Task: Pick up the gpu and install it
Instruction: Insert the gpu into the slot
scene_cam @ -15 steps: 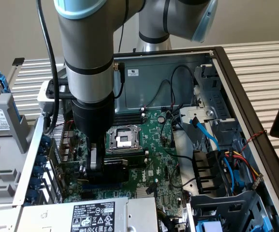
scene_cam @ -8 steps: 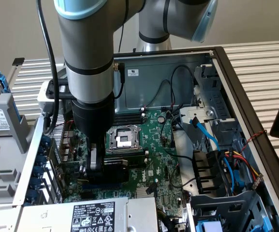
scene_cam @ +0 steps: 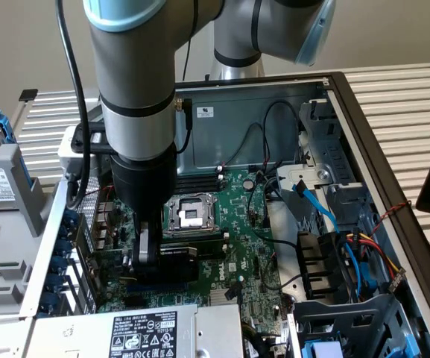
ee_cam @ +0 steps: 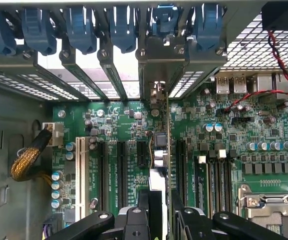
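The arm (scene_cam: pixel 136 112) hides most of the gpu (scene_cam: pixel 176 253); the power supply (scene_cam: pixel 140 332) is cropped.

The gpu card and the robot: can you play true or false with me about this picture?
1. The gripper is down inside the open computer case. True.
2. The gpu lies flat on the table outside the case. False: it stands on edge over the green motherboard, held between the gripper's fingers.
3. The gpu's metal end bracket is up by the row of blue clips. True.
4. The motherboard is red. False: it is green.
5. A blue cable runs inside the case toward the exterior view's right. True.
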Robot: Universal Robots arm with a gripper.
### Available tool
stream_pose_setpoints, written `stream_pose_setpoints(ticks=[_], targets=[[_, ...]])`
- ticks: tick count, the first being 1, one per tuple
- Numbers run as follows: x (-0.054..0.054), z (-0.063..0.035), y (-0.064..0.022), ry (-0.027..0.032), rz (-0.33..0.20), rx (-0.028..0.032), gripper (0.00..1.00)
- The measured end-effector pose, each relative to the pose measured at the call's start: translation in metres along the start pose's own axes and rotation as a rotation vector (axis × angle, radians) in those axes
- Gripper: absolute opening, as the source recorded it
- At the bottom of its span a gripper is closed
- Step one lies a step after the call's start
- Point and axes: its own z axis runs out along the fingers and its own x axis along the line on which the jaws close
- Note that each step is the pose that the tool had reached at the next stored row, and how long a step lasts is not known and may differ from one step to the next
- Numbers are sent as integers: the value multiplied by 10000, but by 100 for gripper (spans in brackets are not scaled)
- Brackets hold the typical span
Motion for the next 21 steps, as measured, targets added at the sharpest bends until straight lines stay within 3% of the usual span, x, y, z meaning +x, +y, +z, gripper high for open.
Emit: stream_pose_setpoints(ticks=[21], targets=[[1,46,10,-1,18,4,27]])
